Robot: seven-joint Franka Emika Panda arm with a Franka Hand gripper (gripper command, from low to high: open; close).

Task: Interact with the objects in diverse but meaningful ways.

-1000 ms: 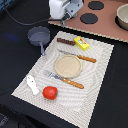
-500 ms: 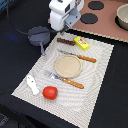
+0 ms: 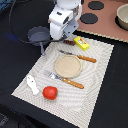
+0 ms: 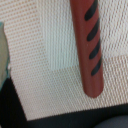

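Brown with dark slanted stripes, the sausage (image 4: 89,47) fills the wrist view, lying flat on the woven placemat (image 4: 45,95) near its edge. In the exterior view it is partly hidden beneath the hand (image 3: 64,36), which hangs low over the far edge of the mat, between the grey frying pan (image 3: 39,35) and the yellow packet (image 3: 82,43). No fingers show in either view, so I cannot tell how wide the hand stands, but it has hold of nothing. The step in hand looks like an approach to grasp the sausage. The next move would call for straddling its narrow width and descending squarely. The tomato (image 3: 49,92) and white fish piece (image 3: 32,84) lie close together at the near side.
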